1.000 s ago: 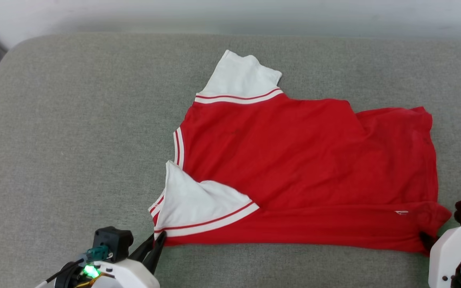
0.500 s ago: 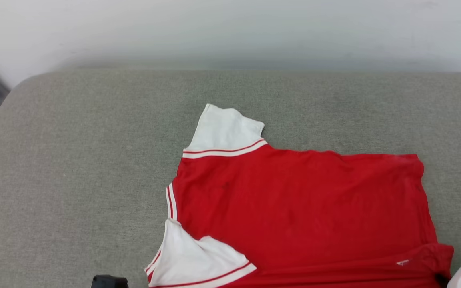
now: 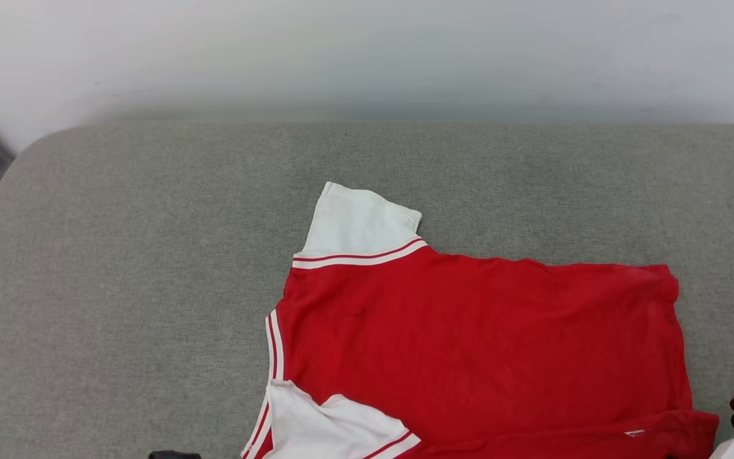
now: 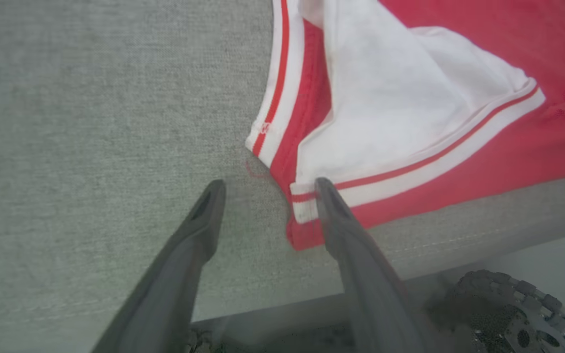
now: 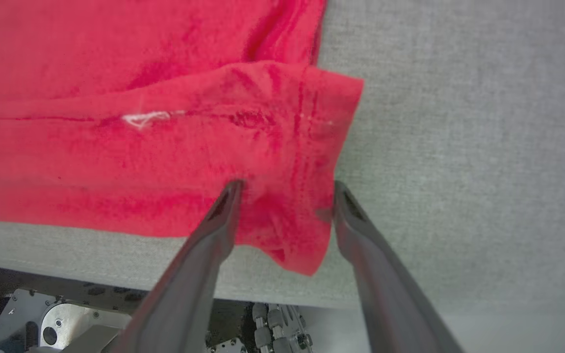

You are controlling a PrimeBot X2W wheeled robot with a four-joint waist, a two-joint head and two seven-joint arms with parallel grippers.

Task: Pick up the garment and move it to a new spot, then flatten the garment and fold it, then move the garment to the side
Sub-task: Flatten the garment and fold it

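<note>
You had already begun folding the red jersey (image 3: 469, 344); left claw (image 4: 269, 184) and right claw (image 5: 288, 185) stood wide, empty. The next fold called for gripping its corners.

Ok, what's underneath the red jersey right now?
The garment lies on the grey cushion, which shows around it. The cloth covers whatever is directly beneath, and its underside cannot be seen.

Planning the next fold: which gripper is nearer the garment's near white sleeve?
Left. The left gripper sits beside the striped corner of that sleeve; the right gripper straddles the opposite hem corner of the garment.
</note>
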